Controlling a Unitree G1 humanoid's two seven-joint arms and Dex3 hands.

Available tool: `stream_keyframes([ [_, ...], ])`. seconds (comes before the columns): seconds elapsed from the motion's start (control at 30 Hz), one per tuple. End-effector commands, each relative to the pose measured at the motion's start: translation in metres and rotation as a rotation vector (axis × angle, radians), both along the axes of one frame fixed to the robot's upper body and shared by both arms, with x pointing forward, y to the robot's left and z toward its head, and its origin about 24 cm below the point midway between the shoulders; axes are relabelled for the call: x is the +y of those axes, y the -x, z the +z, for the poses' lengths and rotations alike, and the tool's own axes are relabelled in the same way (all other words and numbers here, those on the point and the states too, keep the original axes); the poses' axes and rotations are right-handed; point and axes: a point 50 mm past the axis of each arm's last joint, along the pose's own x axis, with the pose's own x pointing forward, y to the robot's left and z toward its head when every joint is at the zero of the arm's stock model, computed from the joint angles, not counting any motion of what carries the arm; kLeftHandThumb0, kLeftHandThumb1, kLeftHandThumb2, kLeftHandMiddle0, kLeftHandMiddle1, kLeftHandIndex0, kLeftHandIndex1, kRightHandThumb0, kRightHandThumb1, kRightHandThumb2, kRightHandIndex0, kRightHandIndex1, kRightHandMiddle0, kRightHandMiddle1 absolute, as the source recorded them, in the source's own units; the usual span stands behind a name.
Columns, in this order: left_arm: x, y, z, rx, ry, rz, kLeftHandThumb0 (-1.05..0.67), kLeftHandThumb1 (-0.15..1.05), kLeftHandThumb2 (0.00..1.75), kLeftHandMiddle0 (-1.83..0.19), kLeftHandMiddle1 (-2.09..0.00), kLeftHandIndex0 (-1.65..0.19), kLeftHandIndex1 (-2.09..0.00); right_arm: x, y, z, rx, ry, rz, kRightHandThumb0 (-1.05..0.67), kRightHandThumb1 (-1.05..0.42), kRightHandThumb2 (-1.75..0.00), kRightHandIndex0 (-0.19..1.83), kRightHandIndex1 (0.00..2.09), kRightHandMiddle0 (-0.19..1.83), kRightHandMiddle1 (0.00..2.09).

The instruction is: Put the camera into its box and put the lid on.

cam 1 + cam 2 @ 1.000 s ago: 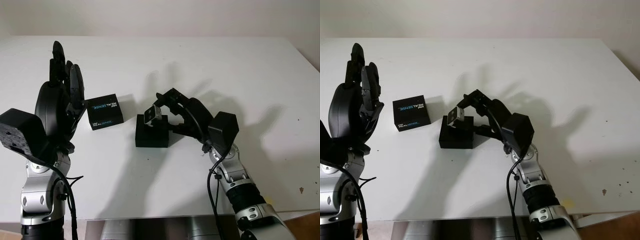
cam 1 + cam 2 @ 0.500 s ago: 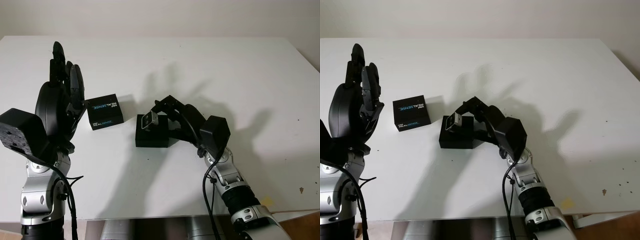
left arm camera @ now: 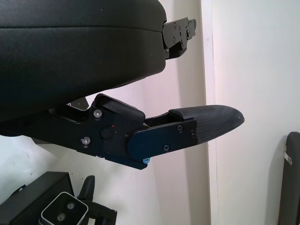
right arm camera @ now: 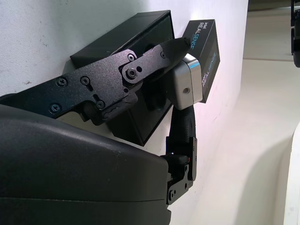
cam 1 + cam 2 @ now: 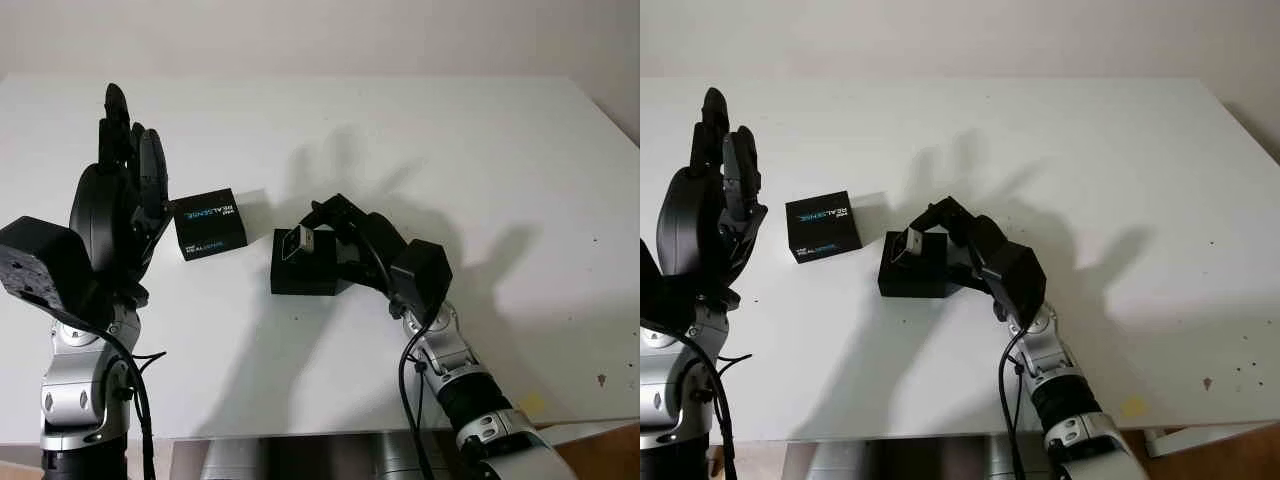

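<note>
Holding: camera (image 5: 293, 243), silver-sided, pinched in the fingers (image 4: 159, 51) of the right hand (image 5: 345, 240), tilted, just over the open box (image 5: 305, 272).
Camera place: above the far left part of the box, near the middle of the table (image 5: 480, 150); cannot tell whether touching the box rim or hanging just clear.
Box: black, open, standing on the table, right of the lid.
Lid: black lid (image 5: 210, 223) with white and blue lettering, lying on the table just left of the box, apart from it, not yet lifted.
Right hand: curled around the camera from the right, thumb and fingers closed on its body.
Left hand: left hand (image 5: 125, 190) raised at the left of the table, near the lid, uncurled, holding nothing.
Step, by judgement: lowering the camera into the box; lid part not begun.
Risk: tilted camera could catch on the box rim and jam or push the light box along the table; letting go too soon could drop it beside the box.
Hidden: inside of the box and the camera's underside, covered by the fingers.
</note>
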Motion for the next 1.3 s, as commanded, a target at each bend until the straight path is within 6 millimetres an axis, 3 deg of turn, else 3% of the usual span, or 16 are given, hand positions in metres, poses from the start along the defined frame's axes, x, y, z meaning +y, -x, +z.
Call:
stream_keyframes([
  [0.0, 0.002, 0.003, 0.0, 0.0, -0.009, 0.01, -0.77, 1.05, 0.62, 0.19, 0.0, 0.19, 0.0, 0.0, 0.0, 0.001, -0.014, -0.006, -0.003, -0.44, -0.95, -0.05, 0.2, 0.05, 0.27, 1.64],
  [0.27, 0.002, 0.004, 0.001, 0.002, -0.012, 0.009, -0.76, 1.05, 0.61, 0.19, 0.0, 0.19, 0.0, -0.001, 0.003, 0.0, -0.054, 0.058, 0.019, -0.44, -0.96, -0.06, 0.2, 0.05, 0.26, 1.64],
  [0.5, 0.003, 0.005, 0.001, 0.003, -0.023, 0.01, -0.76, 1.05, 0.62, 0.19, 0.0, 0.19, 0.0, -0.003, 0.007, 0.008, -0.169, 0.251, 0.081, -0.44, -0.97, -0.06, 0.16, 0.04, 0.24, 1.56],
  [0.6, 0.003, 0.005, 0.001, 0.005, -0.024, 0.009, -0.76, 1.05, 0.63, 0.19, 0.0, 0.19, 0.0, -0.005, 0.009, 0.014, -0.213, 0.334, 0.114, -0.6, -0.93, -0.05, -0.01, 0.04, 0.08, 1.07],
  [0.77, 0.003, 0.005, 0.001, 0.007, -0.026, 0.01, -0.76, 1.05, 0.63, 0.19, 0.0, 0.19, 0.0, -0.013, 0.012, 0.024, -0.259, 0.412, 0.108, -0.69, -0.9, -0.06, -0.18, 0.02, 0.13, 0.35],
  [1.27, 0.005, 0.005, 0.002, 0.014, -0.025, 0.007, -0.76, 1.05, 0.62, 0.19, 0.0, 0.19, 0.0, -0.028, 0.023, 0.056, -0.46, 0.481, 0.054, -0.72, -0.94, -0.06, -0.19, 0.0, -0.03, 0.09],
])
